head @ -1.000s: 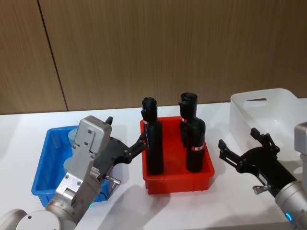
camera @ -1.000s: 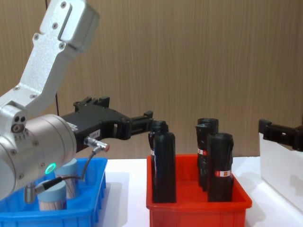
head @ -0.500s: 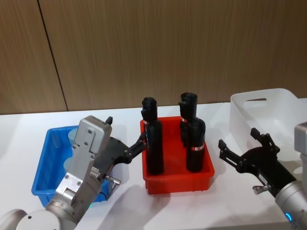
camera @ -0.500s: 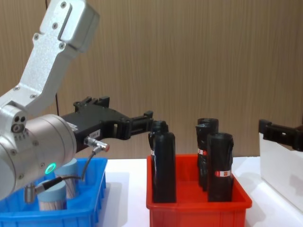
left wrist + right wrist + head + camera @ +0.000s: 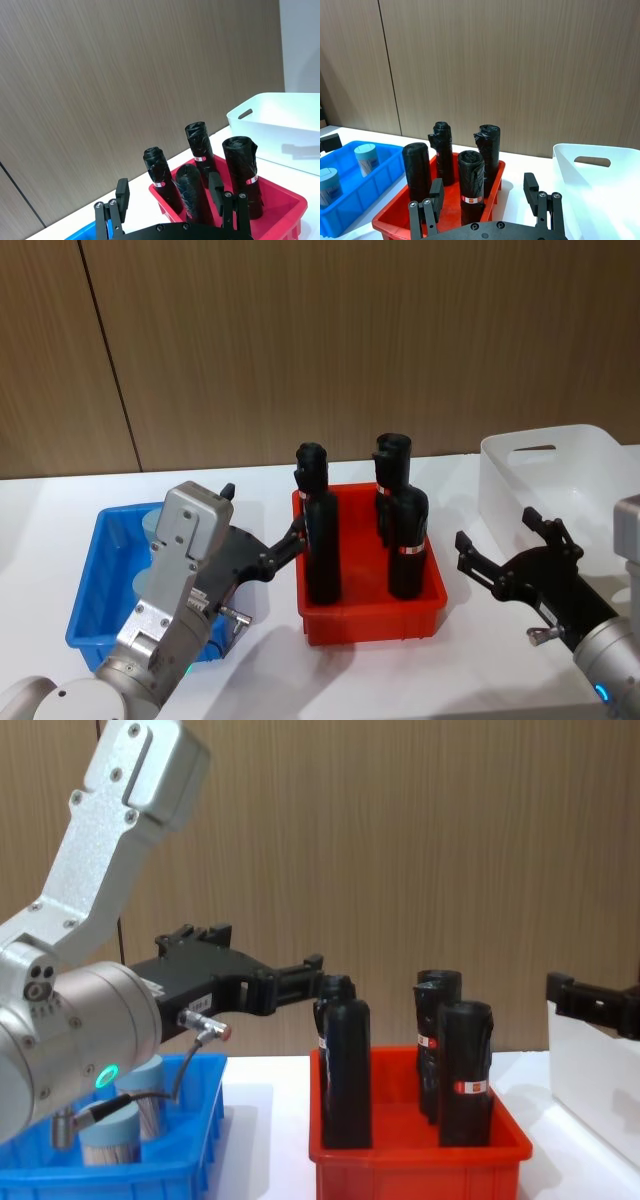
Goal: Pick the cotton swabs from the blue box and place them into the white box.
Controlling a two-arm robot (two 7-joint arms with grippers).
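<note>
cotton swabs (image 5: pixel 366 159) seemed light, stiff, smooth; hold across clear wall | left gripper (image 5: pixel 169 192) over blue box (image 5: pixel 88 585), right gripper (image 5: pixel 483 190) near white box (image 5: pixel 505 495): both jaws were open

Head view: left gripper (image 5: pixel 262 515) and its grey arm cover the right part of the shallow bright blue plastic bin (image 5: pixel 88 580). The small clear cotton swab tubs (image 5: pixel 148 525) with pale blue-grey lids peek out as slivers, count can't be told. Plain white plastic bin (image 5: pixel 545 465) with oval handle cutout clipped by right edge.
Chest view: blue bin cut at left and bottom, shallow red plastic bin (image 5: pixel 420 1165) cut at bottom. Right gripper (image 5: pixel 494 525) runs off right edge, one finger (image 5: pixel 585 1000) in frame.
Right wrist view: one tub (image 5: pixel 327 185) cut by the edge.
</note>
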